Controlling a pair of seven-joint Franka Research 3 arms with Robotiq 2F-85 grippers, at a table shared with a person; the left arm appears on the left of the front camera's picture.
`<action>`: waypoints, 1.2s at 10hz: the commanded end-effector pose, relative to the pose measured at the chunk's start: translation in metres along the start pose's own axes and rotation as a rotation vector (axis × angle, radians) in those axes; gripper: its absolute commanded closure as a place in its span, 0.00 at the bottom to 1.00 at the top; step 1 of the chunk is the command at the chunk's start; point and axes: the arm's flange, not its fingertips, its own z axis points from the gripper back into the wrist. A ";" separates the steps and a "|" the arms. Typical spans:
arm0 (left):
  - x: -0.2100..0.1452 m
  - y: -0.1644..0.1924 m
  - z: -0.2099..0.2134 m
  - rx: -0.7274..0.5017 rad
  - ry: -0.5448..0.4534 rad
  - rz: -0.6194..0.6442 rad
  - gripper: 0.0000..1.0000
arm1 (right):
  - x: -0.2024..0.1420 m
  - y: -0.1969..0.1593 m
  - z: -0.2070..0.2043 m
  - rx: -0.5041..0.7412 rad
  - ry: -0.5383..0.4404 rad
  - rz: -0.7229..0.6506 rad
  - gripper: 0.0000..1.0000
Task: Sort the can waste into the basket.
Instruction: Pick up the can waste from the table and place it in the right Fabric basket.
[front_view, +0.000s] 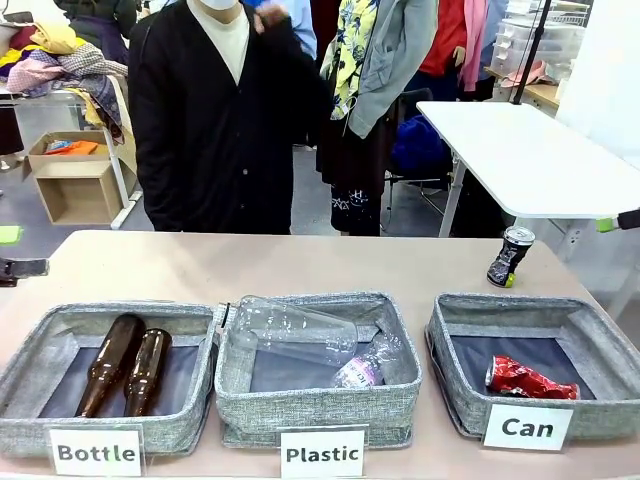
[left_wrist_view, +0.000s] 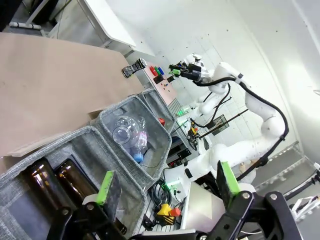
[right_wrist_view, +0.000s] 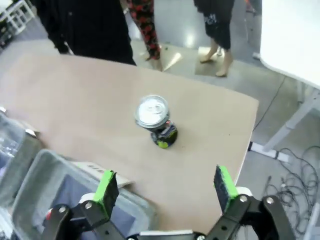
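Front view: three grey fabric bins sit in a row at the near edge of the table (front_view: 300, 262), each with a white card you can read, "Bottle", "Plastic" and "Can". The Bottle bin (front_view: 40, 355) has two brown glass bottles (front_view: 125, 365) lying side by side, the Plastic bin (front_view: 318, 400) holds a clear plastic bottle (front_view: 295, 330) plus a crumpled one, and the Can basket (front_view: 462, 385) has the crushed red can (front_view: 530, 380) lying in it. The black can (front_view: 510, 256) stands upright on the table behind that basket, near the right edge. A person in a black cardigan (front_view: 210, 110) stands at the far side. Left wrist view: the left gripper (left_wrist_view: 167, 187) is spread open with nothing in it, over the bottle bin. Right wrist view: the right gripper (right_wrist_view: 167, 192) is wide open and empty, above the table with the black can standing beyond its fingers, silver top showing.
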 end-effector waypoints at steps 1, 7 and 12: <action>-0.002 -0.002 -0.002 0.008 -0.004 -0.014 0.00 | 0.000 -0.027 -0.032 -0.018 -0.010 0.090 0.00; -0.002 -0.002 -0.002 0.008 -0.004 -0.014 0.00 | -0.033 -0.040 -0.132 0.112 -0.002 0.280 0.00; -0.002 -0.002 -0.002 0.008 -0.004 -0.014 0.00 | -0.042 -0.023 -0.180 0.134 -0.064 0.249 0.00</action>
